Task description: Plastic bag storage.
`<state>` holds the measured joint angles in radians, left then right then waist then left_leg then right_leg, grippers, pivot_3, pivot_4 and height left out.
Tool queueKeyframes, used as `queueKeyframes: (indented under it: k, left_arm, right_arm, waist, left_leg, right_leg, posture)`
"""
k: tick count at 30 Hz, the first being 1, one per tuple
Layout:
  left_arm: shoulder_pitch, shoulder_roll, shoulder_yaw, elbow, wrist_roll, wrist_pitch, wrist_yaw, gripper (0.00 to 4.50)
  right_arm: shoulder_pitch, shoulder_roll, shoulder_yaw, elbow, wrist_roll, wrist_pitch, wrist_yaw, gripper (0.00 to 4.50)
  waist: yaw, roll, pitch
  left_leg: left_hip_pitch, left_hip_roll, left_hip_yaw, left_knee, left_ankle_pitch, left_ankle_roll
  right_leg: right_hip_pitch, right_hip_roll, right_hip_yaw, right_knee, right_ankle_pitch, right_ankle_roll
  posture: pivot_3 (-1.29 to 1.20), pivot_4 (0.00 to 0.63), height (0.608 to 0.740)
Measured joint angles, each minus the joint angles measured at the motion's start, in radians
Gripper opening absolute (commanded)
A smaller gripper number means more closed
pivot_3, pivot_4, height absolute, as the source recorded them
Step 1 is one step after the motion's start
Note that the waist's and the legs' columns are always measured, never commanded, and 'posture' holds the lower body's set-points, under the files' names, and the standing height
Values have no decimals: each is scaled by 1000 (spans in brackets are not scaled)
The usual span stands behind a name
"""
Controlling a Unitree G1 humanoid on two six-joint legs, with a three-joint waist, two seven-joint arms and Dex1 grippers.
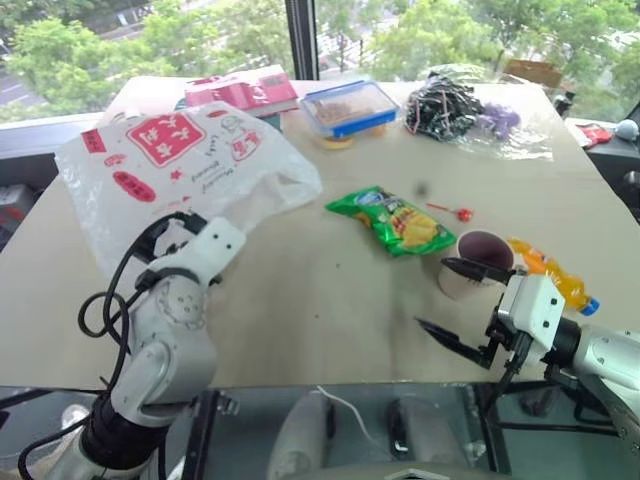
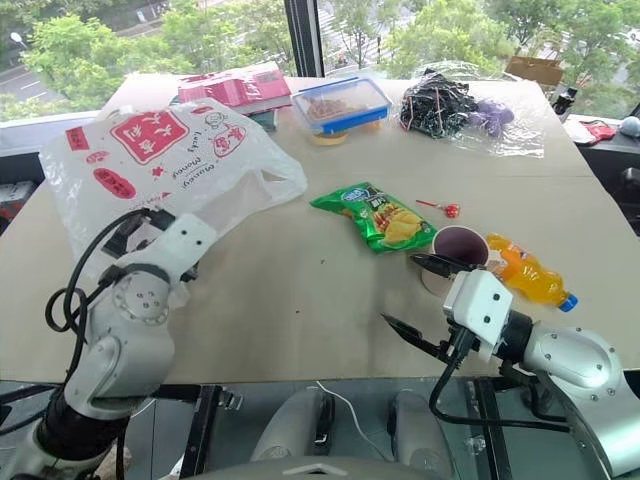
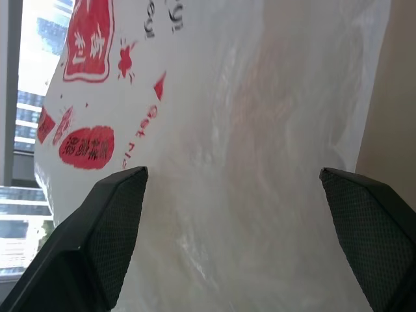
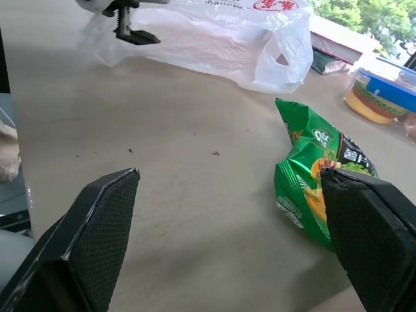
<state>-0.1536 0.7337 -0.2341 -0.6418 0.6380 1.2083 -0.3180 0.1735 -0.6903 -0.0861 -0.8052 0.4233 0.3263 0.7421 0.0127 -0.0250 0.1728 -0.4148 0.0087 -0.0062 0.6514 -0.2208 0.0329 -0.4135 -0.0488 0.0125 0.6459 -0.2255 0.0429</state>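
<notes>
Beige table [image 1: 300, 300] before a window [image 1: 400, 30] with green trees outside. On its far left part, the plastic bag [image 1: 190, 165], lying flat, not held. Nearby: green snack packet [image 1: 395, 220], mug [image 1: 480, 262], orange bottle [image 1: 552, 272], blue-lidded box [image 1: 350, 108]. Left gripper [image 3: 231, 195] spread wide just before the bag; right gripper [image 1: 455, 300] also spread, empty, beside the mug.
</notes>
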Motion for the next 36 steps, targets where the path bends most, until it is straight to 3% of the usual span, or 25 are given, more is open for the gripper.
queueKeyframes:
  k: [12, 15, 20, 24, 36]
  left_arm:
    - [6, -53, 70, 186, 5, -89, 102, 4445]
    - [-11, -67, 82, 246, -5, -131, 119, 3690]
    - [-10, -73, 115, 292, -15, -199, 126, 1479]
    - [-10, -64, 153, 310, -30, -240, 121, 53]
    - [-84, -122, 302, 199, -197, -286, 11, 53]
  right_arm:
    - [-6, 0, 1, 3, 7, 1, 9, 4500]
    - [-5, 0, 1, 2, 7, 3, 2, 4500]
    - [6, 0, 1, -1, 7, 12, -8, 4500]
    - [7, 1, 1, -2, 7, 18, -13, 4500]
    - [-3, 3, 8, 0, 7, 18, -15, 4500]
  waist:
    - [2, -1, -1]
    - [1, -1, -1]
    - [1, -1, -1]
    - [1, -2, -1]
    - [1, -3, -2]
  left_leg:
    - [0, 0, -1, 0, 0, 0]
    - [0, 0, 0, 0, 0, 0]
    - [0, 0, 0, 0, 0, 0]
    - [0, 0, 0, 0, 0, 0]
    - [0, -1, 0, 1, 0, 0]
  right_leg:
    - [0, -1, -1, 0, 0, 0]
    - [0, -1, -1, 0, 1, 0]
    - [0, -2, -1, 1, 1, 0]
    - [0, -3, -1, 1, 1, 0]
    - [0, -3, -1, 1, 1, 0]
  posture:
    - [0, 150, 740]
    - [0, 150, 740]
    - [0, 150, 740]
    - [0, 150, 740]
    - [0, 150, 740]
